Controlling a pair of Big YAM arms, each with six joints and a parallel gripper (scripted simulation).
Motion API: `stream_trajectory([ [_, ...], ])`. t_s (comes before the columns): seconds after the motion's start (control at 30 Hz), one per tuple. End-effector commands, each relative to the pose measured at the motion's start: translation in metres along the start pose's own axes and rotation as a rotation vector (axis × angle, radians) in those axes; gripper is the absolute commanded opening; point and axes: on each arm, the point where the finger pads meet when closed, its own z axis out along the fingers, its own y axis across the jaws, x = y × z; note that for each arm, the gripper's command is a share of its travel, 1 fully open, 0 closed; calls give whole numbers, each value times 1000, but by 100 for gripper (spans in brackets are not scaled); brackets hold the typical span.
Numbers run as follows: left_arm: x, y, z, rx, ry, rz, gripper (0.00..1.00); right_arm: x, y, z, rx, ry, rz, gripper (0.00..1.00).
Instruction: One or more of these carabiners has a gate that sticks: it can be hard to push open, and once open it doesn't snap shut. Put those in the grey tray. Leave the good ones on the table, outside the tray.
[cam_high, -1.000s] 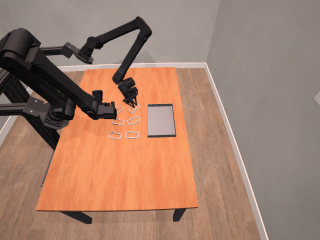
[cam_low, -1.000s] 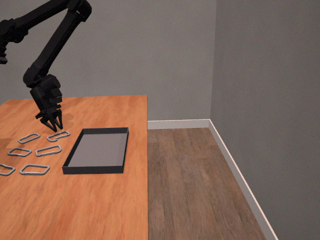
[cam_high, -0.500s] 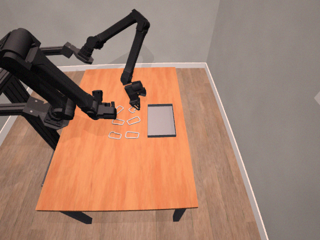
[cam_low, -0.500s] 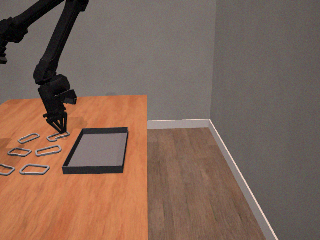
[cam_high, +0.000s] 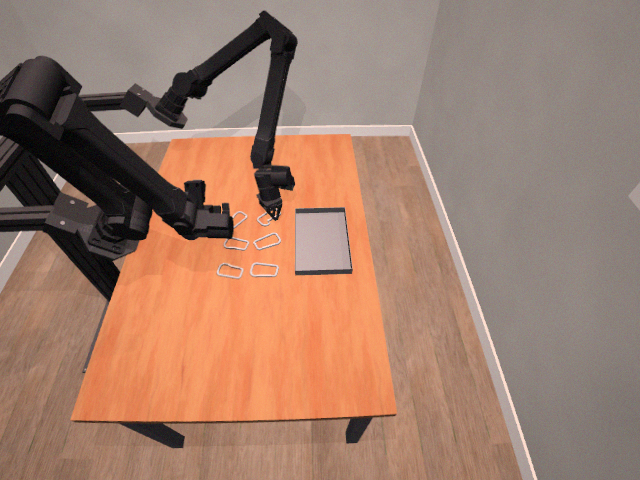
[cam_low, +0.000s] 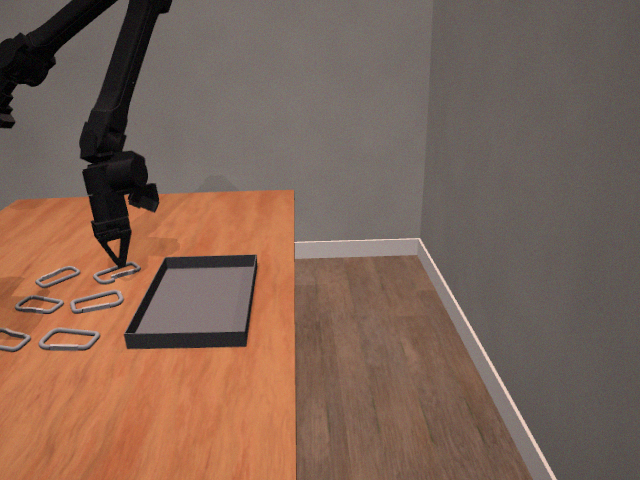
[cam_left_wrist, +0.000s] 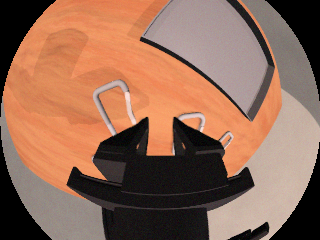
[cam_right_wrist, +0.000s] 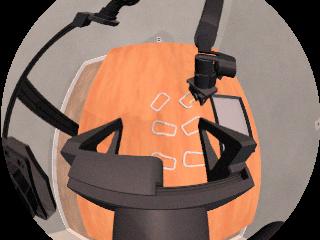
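A silver carabiner (cam_high: 266, 224) (cam_low: 105, 282) (cam_right_wrist: 181, 102) lies beneath my left gripper (cam_high: 275, 215) (cam_low: 122, 264) (cam_left_wrist: 161, 121) (cam_right_wrist: 201, 101). In the exterior view its gate is set inward, with a gap at one end. The left fingertips are low at it, partly closed with a narrow gap and nothing held between them. Whether they touch the gate is unclear. Several other carabiners lie beside it, among them one (cam_high: 264, 275) (cam_low: 69, 347) at the near end. The grey tray (cam_high: 323, 271) (cam_low: 186, 339) (cam_left_wrist: 195, 69) holds nothing. My right gripper (cam_right_wrist: 160, 121) is wide open and empty, above the carabiners.
The tray stands between the carabiners and the table's far long edge. The right arm reaches in over the carabiners from the opposite side in the top view and partly covers one. The wooden table (cam_high: 232, 361) (cam_low: 180, 413) extends well past the near carabiners.
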Motion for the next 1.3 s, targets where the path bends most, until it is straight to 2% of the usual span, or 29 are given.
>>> stream_trajectory([
  [0.0,3,12,2,-69,38,-185,31,-1,-1,0,-2,-3,-9,100],
  [0.1,5,29,6,-131,44,-268,31,-1,-1,0,-2,-3,-9,100],
  [0.3,3,79,-8,-241,20,-230,31,-1,-1,0,-2,-3,-9,100],
  [0.53,5,70,-6,-223,16,-222,31,-1,-1,0,-2,-3,-9,100],
  [0.57,13,73,1,-233,24,-215,31,-1,-1,0,-2,-3,-9,100],
  [0.87,9,67,14,-223,18,-221,31,-1,-1,0,-2,-3,-9,100],
  [1.0,9,78,23,-241,20,-227,31,-1,-1,0,-2,-3,-9,100],
  [1.07,9,78,23,-241,20,-227,31,-1,-1,0,-2,-3,-9,100],
  [1.1,6,67,19,-218,14,-217,31,-1,-1,0,-2,-3,-9,100],
  [1.27,7,68,21,-220,15,-214,31,-1,-1,0,-2,-3,-9,100],
])
